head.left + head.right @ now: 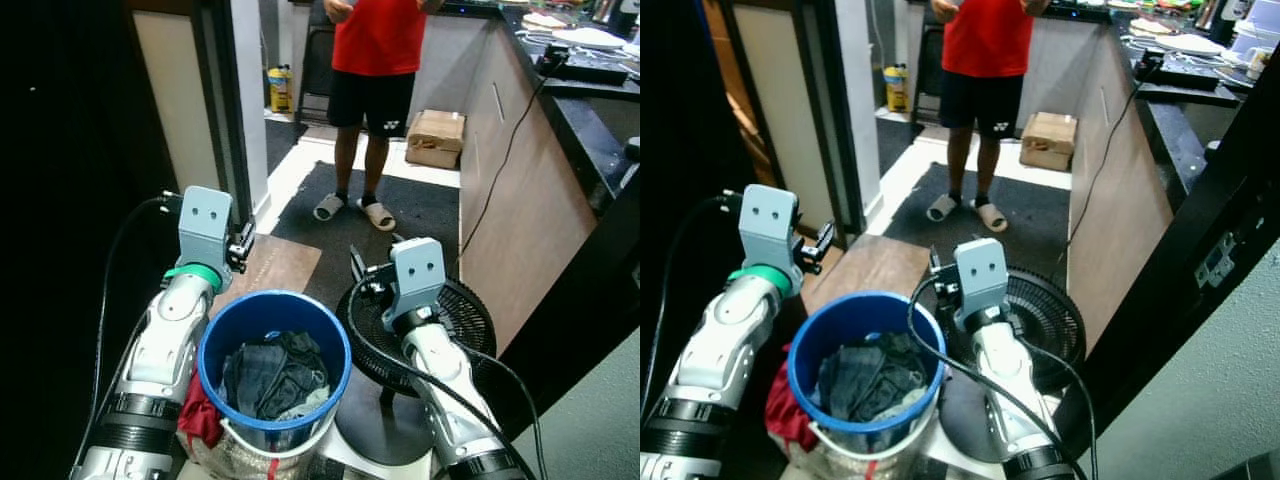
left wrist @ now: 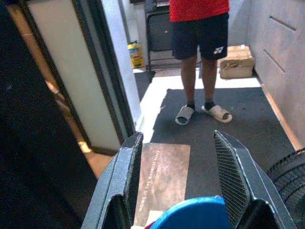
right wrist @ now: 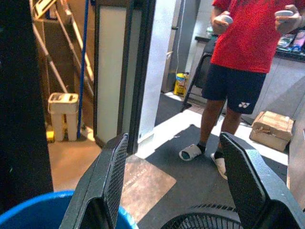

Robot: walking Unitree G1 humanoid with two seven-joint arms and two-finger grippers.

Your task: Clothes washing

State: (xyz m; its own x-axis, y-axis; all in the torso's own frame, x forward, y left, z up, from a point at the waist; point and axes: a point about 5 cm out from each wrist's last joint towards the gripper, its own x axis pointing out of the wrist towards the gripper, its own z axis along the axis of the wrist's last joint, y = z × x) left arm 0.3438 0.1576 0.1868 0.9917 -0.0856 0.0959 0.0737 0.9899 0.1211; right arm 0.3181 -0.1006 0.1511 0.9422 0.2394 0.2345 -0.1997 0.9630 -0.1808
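A blue bucket (image 1: 270, 312) stands right below me, holding crumpled dark clothes (image 1: 275, 378); its rim also shows low in the left wrist view (image 2: 190, 214) and the right wrist view (image 3: 33, 210). A red cloth (image 1: 200, 415) hangs outside its left wall. My left gripper (image 1: 243, 245) is raised just past the bucket's far left rim, open and empty, its fingers (image 2: 131, 176) wide apart. My right gripper (image 1: 358, 270) is held at the bucket's far right side, also open with nothing between its fingers (image 3: 114, 176).
A black floor fan (image 1: 465, 320) lies on the floor to the right of the bucket. A person (image 1: 375, 60) in a red shirt stands ahead on a dark mat. A cardboard box (image 1: 436, 137), a counter (image 1: 520, 200) on the right and a door frame (image 1: 225, 120) on the left bound the passage.
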